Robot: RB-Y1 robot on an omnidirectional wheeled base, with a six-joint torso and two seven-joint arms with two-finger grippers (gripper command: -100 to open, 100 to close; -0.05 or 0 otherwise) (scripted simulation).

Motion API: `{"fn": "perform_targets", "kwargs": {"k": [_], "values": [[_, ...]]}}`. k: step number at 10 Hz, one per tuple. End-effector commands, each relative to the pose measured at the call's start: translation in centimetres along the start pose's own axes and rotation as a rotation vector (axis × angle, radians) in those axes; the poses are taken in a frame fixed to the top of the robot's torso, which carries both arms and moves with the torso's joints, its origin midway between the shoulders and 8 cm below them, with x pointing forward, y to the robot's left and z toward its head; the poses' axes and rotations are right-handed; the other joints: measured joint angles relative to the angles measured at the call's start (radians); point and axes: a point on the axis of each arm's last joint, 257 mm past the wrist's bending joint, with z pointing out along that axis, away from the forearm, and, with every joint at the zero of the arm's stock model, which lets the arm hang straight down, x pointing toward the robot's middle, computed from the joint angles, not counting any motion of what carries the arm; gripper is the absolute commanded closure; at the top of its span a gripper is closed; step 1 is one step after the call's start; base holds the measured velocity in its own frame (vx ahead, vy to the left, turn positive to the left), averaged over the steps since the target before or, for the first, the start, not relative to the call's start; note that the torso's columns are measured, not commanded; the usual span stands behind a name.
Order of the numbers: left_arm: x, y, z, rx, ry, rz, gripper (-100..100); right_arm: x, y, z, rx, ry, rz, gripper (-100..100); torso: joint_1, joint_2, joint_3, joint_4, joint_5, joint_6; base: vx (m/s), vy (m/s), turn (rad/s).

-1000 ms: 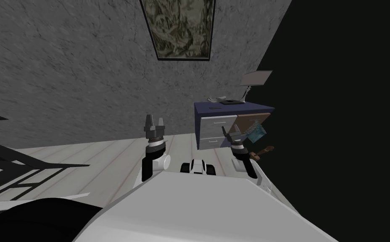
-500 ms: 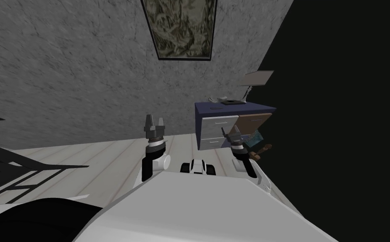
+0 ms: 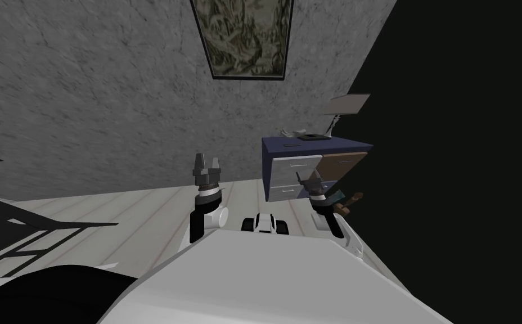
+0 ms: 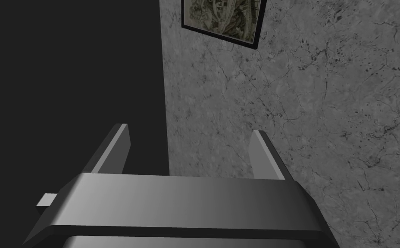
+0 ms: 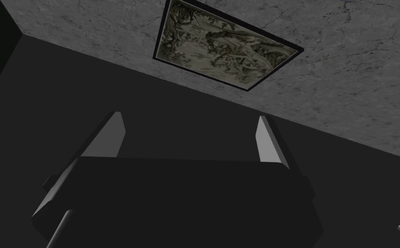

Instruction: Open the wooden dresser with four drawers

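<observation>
**Step in hand: approach to the dresser.** The dresser [image 3: 316, 144] stands ahead and to the robot's right, against the grey wall [image 3: 85, 101] at the edge of a black area. It is judged to be within reach, so the base need not be brought closer before any arm is extended.

**Gripper state.** The right gripper [image 3: 311, 181] is raised in line with the dresser's lower front. Its fingers [image 5: 267, 137] are spread about a third of the right wrist view apart, and nothing is held. The left gripper [image 3: 207, 164] is raised further left, over the pale plank floor [image 3: 113, 208]. Its fingers [image 4: 260, 151] are likewise spread wide, and nothing is held.

**Recommended procedure.** The right arm is the nearer and is best chosen. Both hands are aimed up at the wall, so the wrist should be lowered until a drawer handle [image 3: 296, 165] lies between the blades. The blades should be closed across the bar, and the pull kept straight along the drawer's travel. A brown object [image 3: 355, 198] low beside the dresser should be avoided; what it is cannot be told.

**Appearance of the dresser.** The top and side are dark blue. Two pale grey drawer fronts with slim handles are stacked on its left half, and a brown front is seen on its right half. A lamp [image 3: 346, 106] and small items [image 3: 299, 134] stand on top.
</observation>
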Motion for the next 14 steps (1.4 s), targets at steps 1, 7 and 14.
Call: {"fn": "perform_targets", "kwargs": {"k": [1, 7, 14], "values": [[0.0, 0.0, 0.0, 0.0, 0.0, 0.0, 0, 1.1, -0.2, -0.4, -0.008, 0.022, -0.088, -100, 0.001, -0.001, 0.0, 0.0, 0.0, 0.0, 0.032, 0.045, 0.002], [0.0, 0.0, 0.0, 0.0, 0.0, 0.0, 0, 3.3, -0.8, -1.4, -0.026, 0.07, -0.264, -100, 0.001, 0.0, 0.0, 0.0, 0.0, 0.0, 0.034, 0.035, 0.007], [0.0, 0.0, 0.0, 0.0, 0.0, 0.0, 0, 6.8, -2.2, -3.2, -0.061, 0.152, -0.492, -100, 0.001, 0.001, 0.001, 0.0, 0.0, 0.0, 0.04, 0.031, 0.015]]}}
